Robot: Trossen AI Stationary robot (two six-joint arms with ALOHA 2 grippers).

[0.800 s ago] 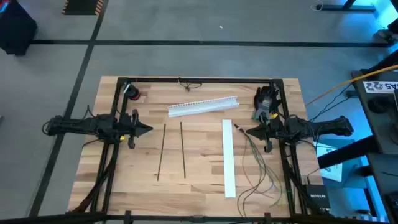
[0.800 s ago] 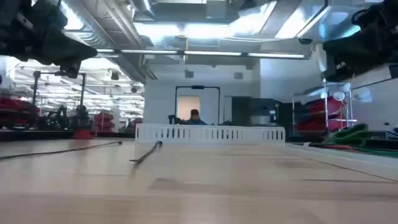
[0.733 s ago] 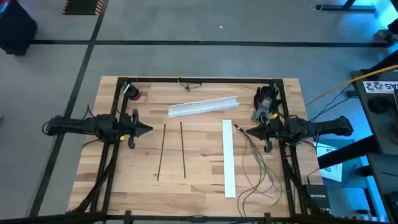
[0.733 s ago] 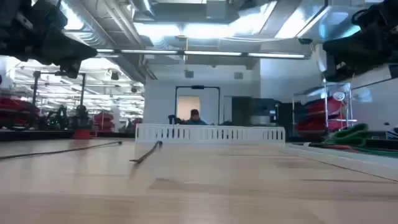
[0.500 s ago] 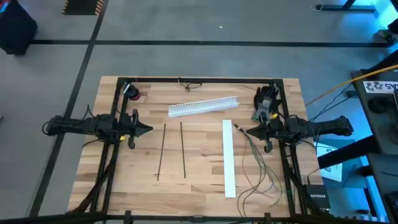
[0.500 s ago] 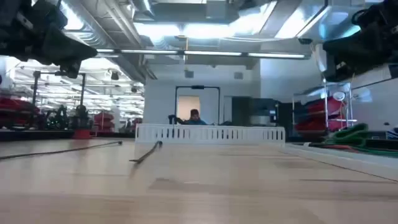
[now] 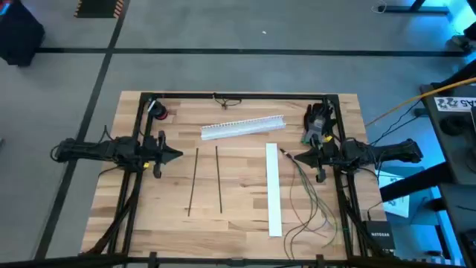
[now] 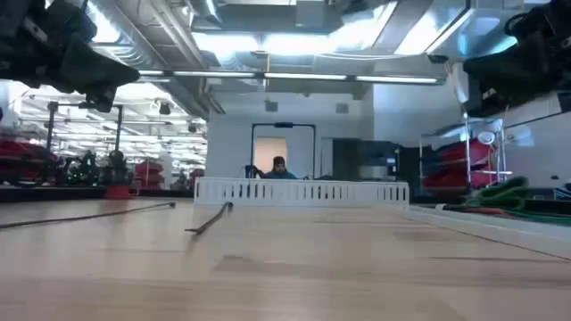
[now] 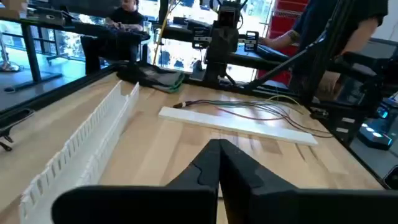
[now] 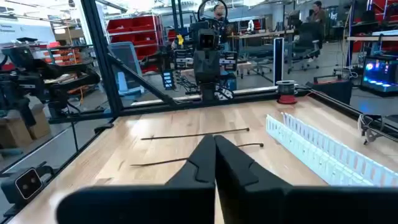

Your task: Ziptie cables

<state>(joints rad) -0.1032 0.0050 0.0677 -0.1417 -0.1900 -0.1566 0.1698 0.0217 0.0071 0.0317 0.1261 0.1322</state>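
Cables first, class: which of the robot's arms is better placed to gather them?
Probably the right. The right gripper hovers, fingers shut, beside the cables on the table's right side. The left gripper, also shut, waits across the table, beyond the zip ties and white strip.

Both arms hovering, facing each other.
Left gripper (image 7: 177, 154) and right gripper (image 7: 291, 157) are pointing inward, fingers pressed together.
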